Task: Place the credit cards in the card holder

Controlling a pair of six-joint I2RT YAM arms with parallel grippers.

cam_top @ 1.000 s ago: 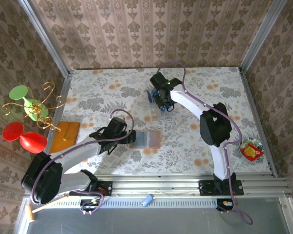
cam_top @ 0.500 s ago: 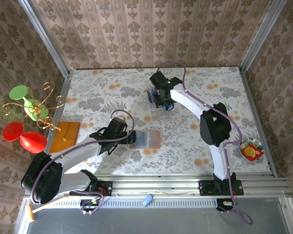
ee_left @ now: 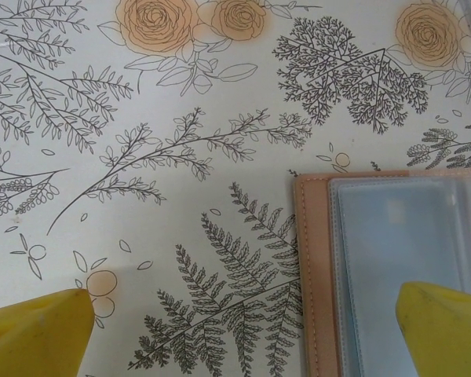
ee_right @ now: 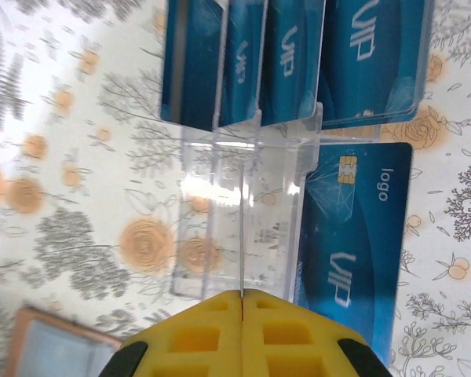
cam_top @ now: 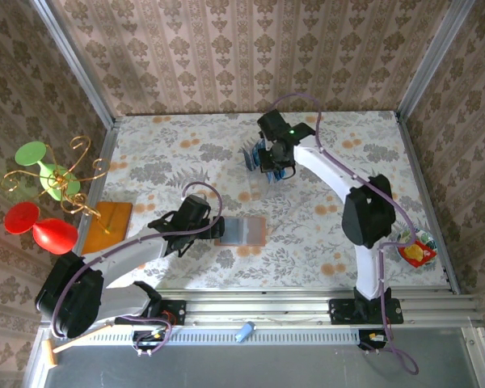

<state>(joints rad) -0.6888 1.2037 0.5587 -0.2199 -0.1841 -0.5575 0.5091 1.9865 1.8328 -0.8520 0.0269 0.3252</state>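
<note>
Progress is looking slight: credit cards (ee_right: pixel 290 55) are sitting ahead of the clenched right claw (ee_right: pixel 242 306), most in a clear rack (ee_right: pixel 243 236), one flat beside it, while the card holder (ee_left: pixel 377 259) is lying open, apparently empty, partly under the released left claw (ee_left: pixel 243 326).

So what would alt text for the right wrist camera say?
The right gripper's yellow fingers, shut, point at a clear plastic rack holding blue credit cards; another card shows beside it, over a flowered table.
</note>
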